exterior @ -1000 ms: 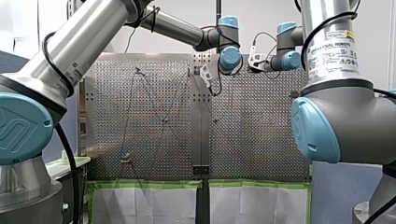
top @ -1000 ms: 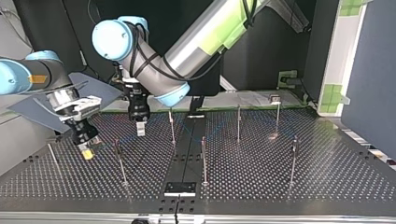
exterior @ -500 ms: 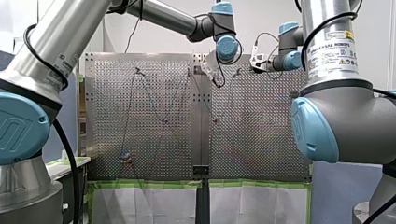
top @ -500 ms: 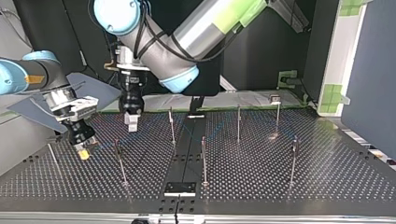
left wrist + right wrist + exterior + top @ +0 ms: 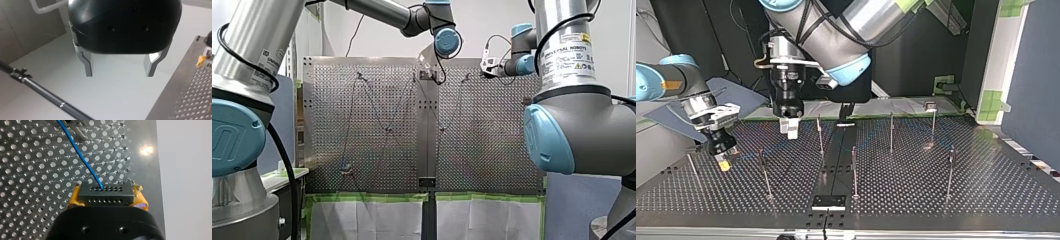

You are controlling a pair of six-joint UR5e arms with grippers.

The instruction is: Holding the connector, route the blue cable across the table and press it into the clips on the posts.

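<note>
Perforated metal desk (image 5: 916,195) with thin upright posts (image 5: 854,172) spread across it, dark panels behind in the top view

right claw (image 5: 725,163): at the top view's left, low over the desk near its side edge, between two of the posts. can't tell if it touches the surface

right wrist view: yellow pads (image 5: 73,199) pinch the black connector (image 5: 104,195) from both sides, rows of pin holes facing out

blue cable (image 5: 80,157) leaves the top row of the connector and runs taut and diagonal over the holes toward the foot of a post ahead of the claw

front view: cable zigzags over the desk from post to post, far row to middle row and back, with one leg dropping to a post at the near left. too thin there to tell whether it sits in any clip

left claw (image 5: 119,73): metal fingers (image 5: 88,66) spread wide, nothing between them. in the top view it hangs above the desk's far edge, tilted out past it, just left of the far middle post, clear of cable and posts

left wrist view mostly shows pale wall past the desk edge, plus a dark rod (image 5: 50,96) crossing under the claw
</note>
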